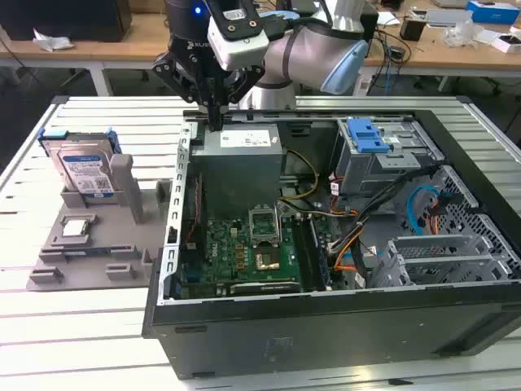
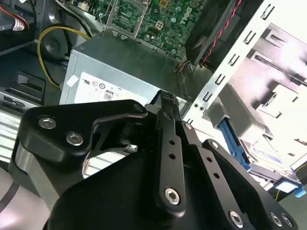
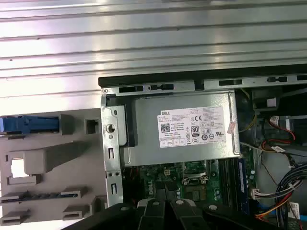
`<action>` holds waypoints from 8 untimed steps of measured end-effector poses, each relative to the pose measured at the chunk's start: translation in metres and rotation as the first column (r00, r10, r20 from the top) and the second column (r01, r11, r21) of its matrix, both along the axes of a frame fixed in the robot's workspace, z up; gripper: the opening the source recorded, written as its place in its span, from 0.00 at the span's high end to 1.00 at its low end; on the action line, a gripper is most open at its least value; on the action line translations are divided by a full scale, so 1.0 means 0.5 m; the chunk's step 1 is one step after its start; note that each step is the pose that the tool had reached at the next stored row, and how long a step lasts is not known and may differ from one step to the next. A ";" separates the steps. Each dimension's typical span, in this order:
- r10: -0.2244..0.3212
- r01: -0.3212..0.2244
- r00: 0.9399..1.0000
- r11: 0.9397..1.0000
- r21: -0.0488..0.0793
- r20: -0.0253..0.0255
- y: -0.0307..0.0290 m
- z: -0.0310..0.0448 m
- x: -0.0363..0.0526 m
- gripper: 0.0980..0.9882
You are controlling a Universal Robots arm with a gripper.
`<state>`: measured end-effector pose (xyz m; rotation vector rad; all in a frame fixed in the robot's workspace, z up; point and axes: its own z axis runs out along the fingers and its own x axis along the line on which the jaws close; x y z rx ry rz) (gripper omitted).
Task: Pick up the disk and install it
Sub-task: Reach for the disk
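The disk (image 1: 81,169) stands on edge in a grey holder (image 1: 98,244) at the exterior view's left, outside the computer case. Its blue-and-white label faces the camera and blue rails frame it. In the first wrist view the disk's blue rail (image 3: 29,124) is seen from above; in the second wrist view the disk (image 2: 263,154) sits past the case wall. My gripper (image 1: 215,122) hangs over the case's rear-left corner, just above the power-supply box (image 1: 240,147), well apart from the disk. Its fingers (image 2: 168,103) are pressed together, shut, holding nothing.
The open computer case (image 1: 326,326) holds a motherboard (image 1: 244,248), cables and a drive cage with a blue latch (image 1: 368,134). A small square chip (image 1: 75,229) lies on the grey holder. The slatted metal table (image 1: 73,326) extends around the case; desks stand behind.
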<state>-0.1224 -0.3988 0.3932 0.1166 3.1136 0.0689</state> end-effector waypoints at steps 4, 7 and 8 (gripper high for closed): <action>0.000 0.000 1.000 1.000 0.000 0.000 0.000 0.000 -0.024 0.99; 0.000 0.000 1.000 1.000 0.000 0.000 0.000 0.000 -0.037 0.99; 0.000 0.000 1.000 1.000 0.000 0.000 0.000 0.000 -0.041 0.99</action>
